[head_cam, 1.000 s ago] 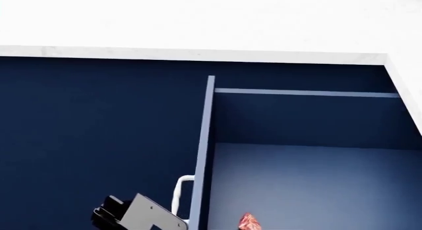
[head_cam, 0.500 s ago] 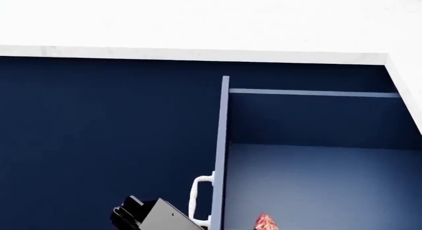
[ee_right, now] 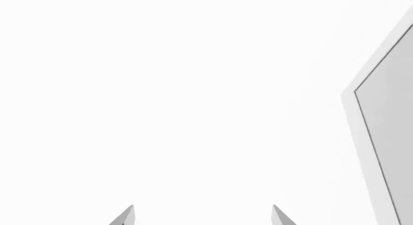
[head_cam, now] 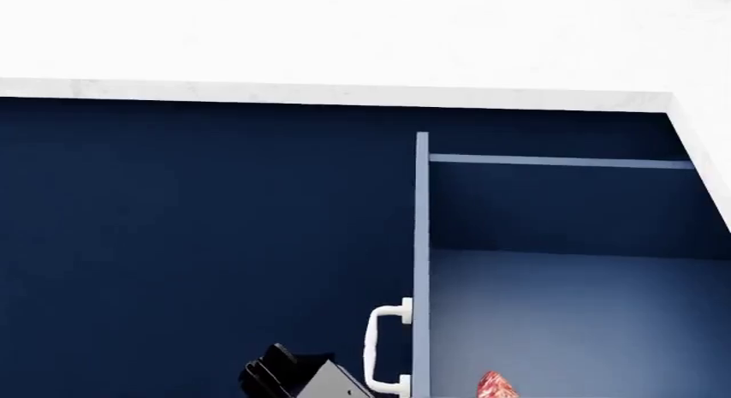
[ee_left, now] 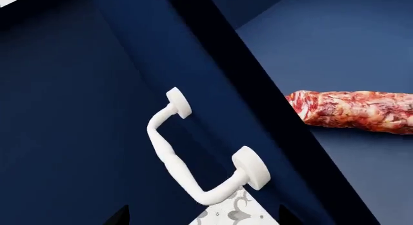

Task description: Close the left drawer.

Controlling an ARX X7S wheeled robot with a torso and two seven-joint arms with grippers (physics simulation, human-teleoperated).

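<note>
The left claw [ee_left: 201,220] shows only as two dark fingertips [ee_left: 119,216] at the edge of the left wrist view, set well apart with nothing pinched between them. A pale patterned patch lies in the gap, just under the near post of the handle [ee_left: 187,152]; what it is cannot be told. In the head view the left arm's black and grey wrist [head_cam: 300,377] sits at the near edge, just left of that handle [head_cam: 386,347], and whether it touches the handle cannot be told.

The handle is white and curved, on two round posts, fixed to the flat navy front of the left drawer [ee_left: 219,84]. The drawer [head_cam: 422,270] stands pulled out toward the left at the right of the head view, its thin slate-blue front edge running near to far and its lighter blue floor [head_cam: 583,321] open to view. Inside it, close behind the front panel, lies a red marbled sausage [ee_left: 358,111]; only its tip [head_cam: 496,386] shows in the head view, at the near edge.

To the left of the drawer spreads a wide navy cabinet face [head_cam: 194,244]. A white countertop [head_cam: 342,38] runs across the far side, above the cabinet and drawer.

The right claw [ee_right: 203,216] shows as two grey fingertips [ee_right: 125,216] spread apart and holding nothing, in front of a plain white surface with a pale framed panel [ee_right: 387,138] to one side.
</note>
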